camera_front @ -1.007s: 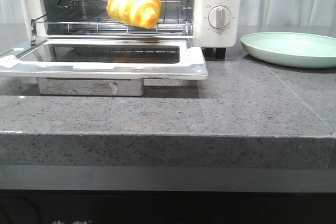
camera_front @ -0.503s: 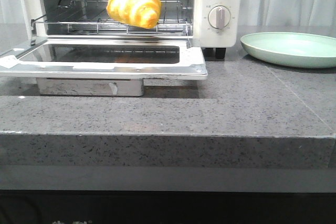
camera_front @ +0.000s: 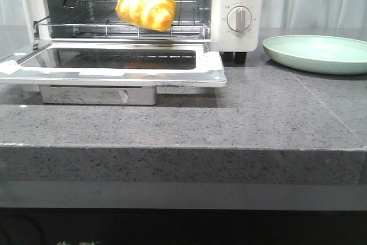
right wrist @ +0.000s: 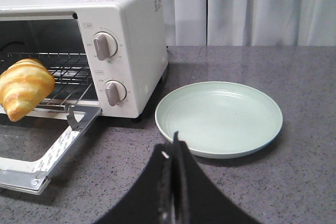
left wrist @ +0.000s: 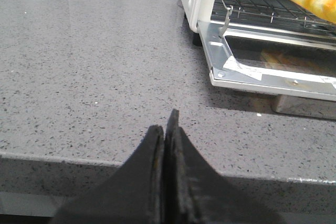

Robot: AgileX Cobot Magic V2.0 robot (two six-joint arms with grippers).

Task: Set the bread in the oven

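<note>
From the front view I see the bread [camera_front: 146, 6] lying on the wire rack [camera_front: 86, 20] inside the oven [camera_front: 238, 10], its long axis running roughly from 10 to 4 o'clock, one tip poking out over the rack's front edge above the dropped door [camera_front: 114, 64]. The green plate [camera_front: 318, 53] sits at about 3 o'clock from the oven on the desk [camera_front: 229, 124], and neither arm shows here. In the left wrist view my left claw [left wrist: 167, 145] is pressed together with nothing between its fingers, hanging over bare desk well apart from the oven; the bread lies off at about 1 o'clock from it, past the door's near corner. In the right wrist view my right claw [right wrist: 172, 161] is likewise closed and empty, just short of the plate's rim, with the bread at about 10 o'clock beyond the dials [right wrist: 105, 45]. I judge the placing done bar a nudge: the roll sits near the rack's front. I can't tell which arm is nearer; the left faces the door corner, the right the dial side, so either could close the door.
</note>
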